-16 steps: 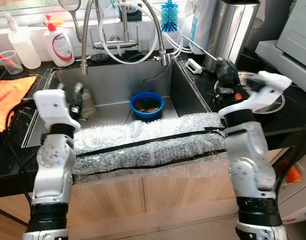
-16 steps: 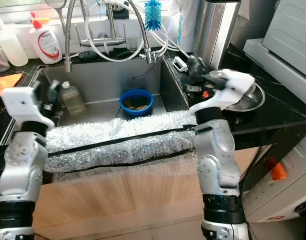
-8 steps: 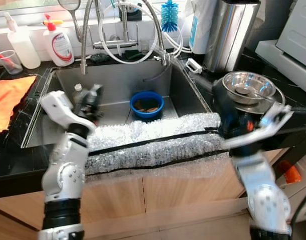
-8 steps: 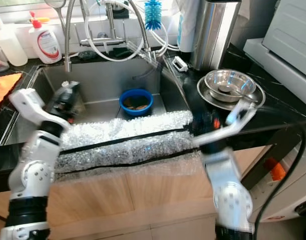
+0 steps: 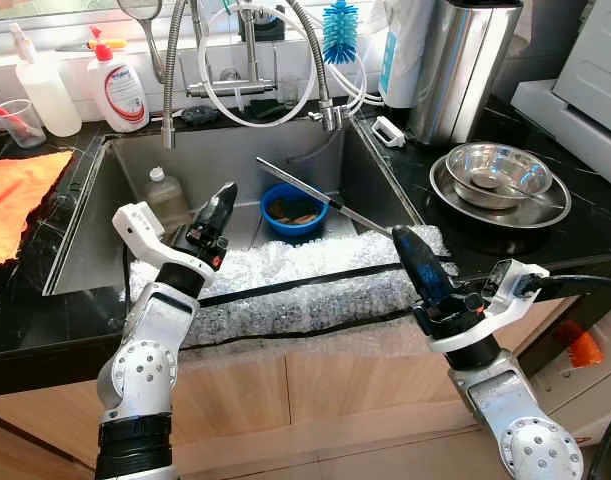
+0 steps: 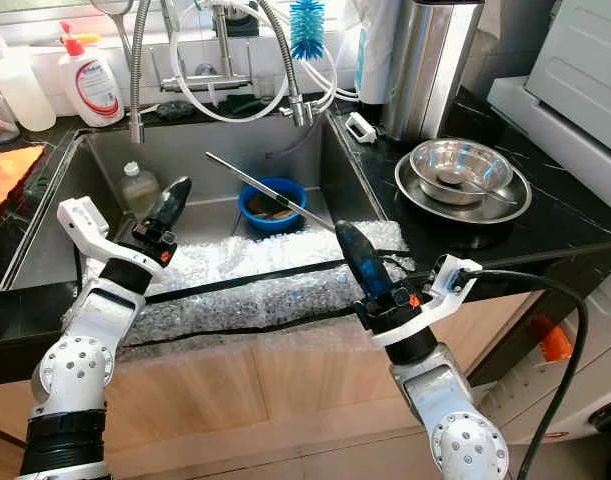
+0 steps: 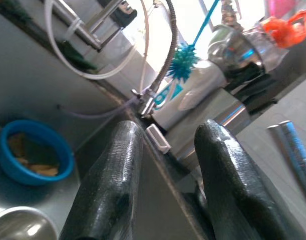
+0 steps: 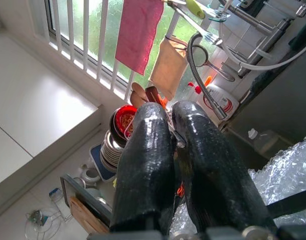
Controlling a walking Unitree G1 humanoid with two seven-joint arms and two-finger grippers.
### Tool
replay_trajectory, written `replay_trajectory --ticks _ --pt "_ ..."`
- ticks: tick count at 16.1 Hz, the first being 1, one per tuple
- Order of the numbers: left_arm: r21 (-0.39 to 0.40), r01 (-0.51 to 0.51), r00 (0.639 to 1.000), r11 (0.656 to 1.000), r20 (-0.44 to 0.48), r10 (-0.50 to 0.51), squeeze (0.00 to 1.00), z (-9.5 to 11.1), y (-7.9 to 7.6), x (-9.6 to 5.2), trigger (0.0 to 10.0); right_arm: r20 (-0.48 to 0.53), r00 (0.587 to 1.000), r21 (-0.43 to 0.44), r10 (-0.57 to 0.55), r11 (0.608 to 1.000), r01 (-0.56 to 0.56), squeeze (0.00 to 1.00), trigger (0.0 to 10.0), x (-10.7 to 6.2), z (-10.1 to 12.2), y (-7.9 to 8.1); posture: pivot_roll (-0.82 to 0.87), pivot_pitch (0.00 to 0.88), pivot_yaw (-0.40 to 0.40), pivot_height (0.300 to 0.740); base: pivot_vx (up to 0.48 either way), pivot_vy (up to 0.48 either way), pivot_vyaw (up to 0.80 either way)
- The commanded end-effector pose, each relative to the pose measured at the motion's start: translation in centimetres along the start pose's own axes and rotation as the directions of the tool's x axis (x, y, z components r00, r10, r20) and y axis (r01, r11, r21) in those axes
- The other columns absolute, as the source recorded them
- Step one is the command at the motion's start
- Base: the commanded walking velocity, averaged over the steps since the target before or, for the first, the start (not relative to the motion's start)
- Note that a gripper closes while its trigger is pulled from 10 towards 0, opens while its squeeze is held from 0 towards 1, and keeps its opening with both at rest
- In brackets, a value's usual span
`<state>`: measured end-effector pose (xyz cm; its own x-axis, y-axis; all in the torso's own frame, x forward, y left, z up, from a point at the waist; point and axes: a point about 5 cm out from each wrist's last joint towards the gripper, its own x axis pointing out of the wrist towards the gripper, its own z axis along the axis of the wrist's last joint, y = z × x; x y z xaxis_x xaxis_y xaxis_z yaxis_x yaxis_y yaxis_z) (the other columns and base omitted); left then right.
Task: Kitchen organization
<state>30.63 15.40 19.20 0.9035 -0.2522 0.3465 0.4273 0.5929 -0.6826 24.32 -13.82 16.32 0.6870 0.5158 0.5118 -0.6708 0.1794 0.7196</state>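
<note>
- Closest in, the right gripper (image 5: 409, 250) hangs over the bubble wrap (image 5: 305, 285) padding the sink's front edge, fingers pinched tight on a long thin metal rod (image 5: 320, 197), could be a chopstick or a skewer, too thin to tell. In the right wrist view the two fingers (image 8: 142, 165) are nearly touching, with just a sliver of metal between them.
- The rod slants away from the gripper, out over the sink (image 5: 235, 155), its far tip above the basin left of the blue bowl (image 5: 294, 209).
- The left gripper (image 5: 217, 215) sits at the sink's left front, above the wrap. Its fingers (image 7: 110, 190) are spread apart with nothing between them.
- Down in the basin: the blue bowl with brownish scraps in it, and a small clear bottle (image 5: 166, 195) standing toward the left.
- Further off on the right counter, stacked steel bowls (image 5: 500, 175) with a spoon inside, well away from both grippers.
- Looks like the step in hand is carrying the picked-up rod somewhere to put it away.
- The next move probably calls for bringing the left gripper to the rod's far part without the long tip clipping the faucet hoses (image 5: 255, 80), then taking hold there.
</note>
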Motion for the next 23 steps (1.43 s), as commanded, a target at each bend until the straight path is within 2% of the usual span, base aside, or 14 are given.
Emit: replay_trajectory --ticks 1,3,4,5,8,9,13,17,23 --pt "-0.006 0.056 0.998 0.998 -0.012 -0.056 0.00 0.1 -0.8 0.1 10.0 -0.025 0.999 -0.004 0.031 1.000 -0.031 0.00 10.0 0.2 -0.2 0.4 -0.01 0.000 0.029 0.740 0.000 0.000 0.00" --pt "-0.014 0.066 0.998 0.998 -0.007 -0.066 0.00 0.1 -0.9 0.0 10.0 -0.034 0.999 -0.001 0.020 1.000 -0.020 0.00 10.0 0.1 -0.5 0.2 -0.01 0.000 0.028 0.740 0.000 0.000 0.00" --pt "-0.016 0.071 0.997 0.997 -0.007 -0.071 0.47 0.1 -1.0 0.0 10.0 -0.034 0.999 -0.003 0.010 1.000 -0.010 0.00 10.0 0.0 -0.6 0.0 0.00 0.000 0.026 0.740 0.000 0.000 0.00" --pt "-0.014 0.074 0.997 0.997 -0.010 -0.074 1.00 0.0 -1.0 0.0 10.0 -0.041 0.999 -0.007 0.001 1.000 -0.002 0.00 10.0 -0.1 -0.7 -0.1 0.00 0.000 0.025 0.740 0.000 0.000 0.00" --pt "-0.025 0.064 0.998 0.998 0.001 -0.064 1.00 0.1 -1.0 0.0 10.0 -0.027 1.000 -0.016 -0.007 1.000 0.006 0.00 10.0 -0.1 -0.6 -0.3 0.00 0.000 0.024 0.740 0.000 0.000 0.00" --pt "-0.021 0.058 0.998 0.998 0.006 -0.058 0.00 0.2 -0.9 0.0 10.0 -0.015 1.000 -0.024 -0.010 1.000 0.010 0.00 10.0 0.0 -0.3 -0.4 0.00 0.000 0.026 0.740 0.000 0.000 0.00" --pt "-0.062 0.058 0.997 0.996 0.044 -0.055 0.00 0.5 -1.0 0.1 10.0 -0.022 0.999 -0.027 -0.027 0.999 0.026 0.00 10.0 -0.1 -0.6 -0.6 0.00 0.000 0.027 0.740 0.000 0.000 0.00" --pt "-0.110 0.110 0.993 0.988 0.050 -0.105 0.00 0.6 -1.7 0.3 10.0 -0.145 0.989 -0.073 -0.043 0.997 0.033 0.00 10.0 -0.1 -2.2 -1.0 0.00 0.000 0.025 0.740 0.000 0.000 0.00" --pt "-0.116 0.110 0.994 0.987 0.011 -0.110 0.00 0.1 -1.6 0.1 10.0 -0.132 0.991 -0.067 -0.020 0.998 0.012 0.00 10.0 -0.1 -2.2 -0.9 0.00 0.000 0.023 0.740 0.000 0.000 0.00"
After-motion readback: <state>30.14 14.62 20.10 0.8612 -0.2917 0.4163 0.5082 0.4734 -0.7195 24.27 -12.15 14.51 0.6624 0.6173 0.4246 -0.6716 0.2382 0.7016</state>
